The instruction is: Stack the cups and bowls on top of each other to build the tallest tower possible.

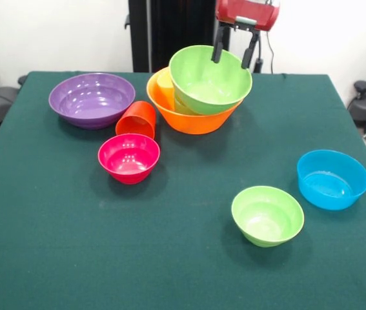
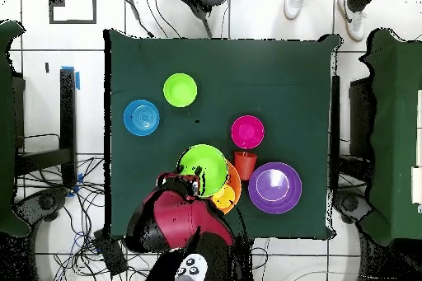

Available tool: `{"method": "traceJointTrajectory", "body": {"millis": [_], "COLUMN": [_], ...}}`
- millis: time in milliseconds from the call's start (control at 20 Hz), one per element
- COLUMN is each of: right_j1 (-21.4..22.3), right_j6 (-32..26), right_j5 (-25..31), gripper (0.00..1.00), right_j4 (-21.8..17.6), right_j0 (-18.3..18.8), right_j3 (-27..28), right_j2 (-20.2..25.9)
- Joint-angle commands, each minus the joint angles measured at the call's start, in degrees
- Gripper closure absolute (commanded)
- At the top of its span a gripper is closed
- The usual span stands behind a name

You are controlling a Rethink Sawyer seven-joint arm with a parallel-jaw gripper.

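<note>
The tower stands at the table's far side: a large orange bowl (image 1: 192,119) holds a yellow cup (image 1: 165,82), and a large light-green bowl (image 1: 208,87) rests tilted on top. My gripper (image 1: 232,62) hangs open at that green bowl's far rim, with nothing between its fingers. An orange-red cup (image 1: 137,119) lies on its side between the wide purple bowl (image 1: 92,98) and the small pink-red bowl (image 1: 129,157). From overhead, the gripper (image 2: 183,180) sits at the edge of the green bowl (image 2: 202,166), beside the orange bowl (image 2: 233,180).
A small light-green bowl (image 1: 267,215) and a blue bowl (image 1: 332,179) stand apart at the front right on the dark green tablecloth (image 1: 53,245). Overhead, a person's shoes (image 2: 294,2) show beyond the table's near edge.
</note>
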State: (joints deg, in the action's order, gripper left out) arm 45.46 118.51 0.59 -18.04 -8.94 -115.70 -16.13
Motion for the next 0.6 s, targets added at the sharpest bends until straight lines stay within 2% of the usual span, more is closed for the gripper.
{"method": "traceJointTrajectory", "body": {"millis": [50, 300, 600], "right_j1": [-1.56, -0.91, -1.09], "right_j6": [5.19, 3.57, 3.21], "right_j5": [4.74, 6.67, 4.66], "gripper": [0.0, 0.0, 0.0], "right_j4": [2.48, 2.13, 0.38], "right_j0": [0.36, 1.68, 2.93], "right_j3": [4.84, 6.31, 5.24], "right_j2": [5.58, 6.32, 6.75]}}
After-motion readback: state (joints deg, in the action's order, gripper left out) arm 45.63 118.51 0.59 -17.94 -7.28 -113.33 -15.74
